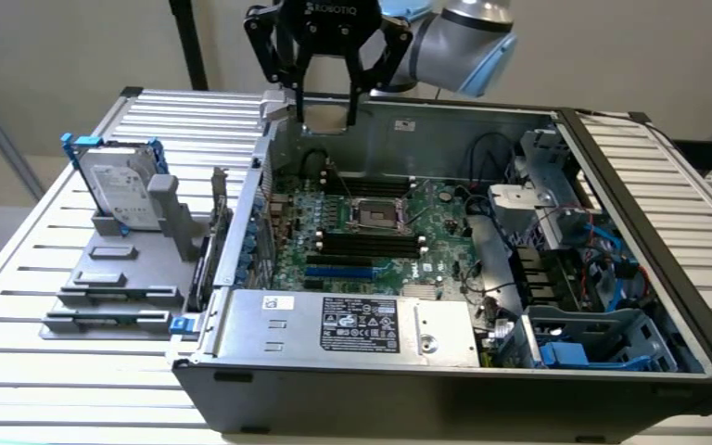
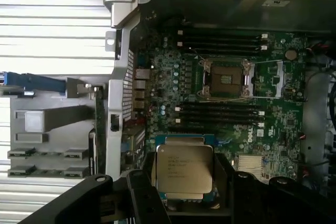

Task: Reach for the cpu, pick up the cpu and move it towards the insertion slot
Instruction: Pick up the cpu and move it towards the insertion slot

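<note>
Right now your end effector hangs above the back wall of the open computer case, which sits on a slatted metal desk. In the wrist view the cpu, a flat square chip with a grey metal top, sits gripped between the two dark fingers, so the end effector is closed on the cpu. In the exterior view the same chip shows as a pale square between the finger tips.

The slot lies lower down on the green motherboard, a shiny metal frame around a dark centre, with long black memory slots on either side of it. The cpu is high above the board and well apart from the slot.

At the exterior view's left, a silver hard drive stands upright in a grey rack outside the case.

To do this step well, you would keep the chip level and its edges square to the slot's frame. Judging from the wrist view, the slot sits ahead of the chip, past the nearer memory slots. Travel slowly, staying above the case wall and cables.
</note>
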